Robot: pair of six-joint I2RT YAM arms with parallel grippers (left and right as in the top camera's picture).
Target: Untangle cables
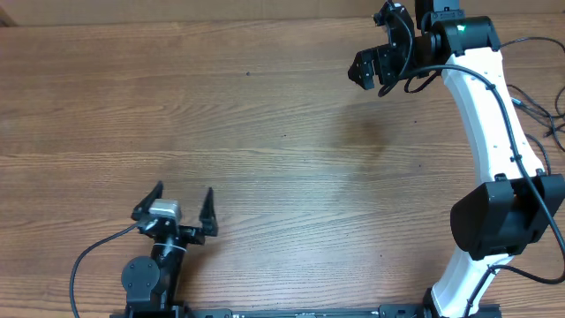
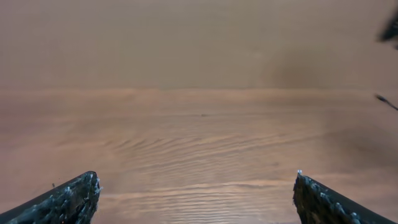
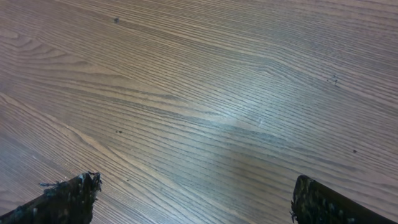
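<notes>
Now left gripper point(image 1: 184, 201) at near table point(image 1: 265, 132) edge, jaws wide apart; right gripper point(image 1: 371, 72) extended far forward, jaws wide.

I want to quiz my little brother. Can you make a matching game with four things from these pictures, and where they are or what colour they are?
Things:
1. left end effector
2. right end effector
3. table
4. light on the right arm

Matches:
A. green
B. brown wood
C. top right of the overhead view
D. bottom left of the overhead view

Pairs: 1-D, 2-C, 3-B, 4-A
</notes>
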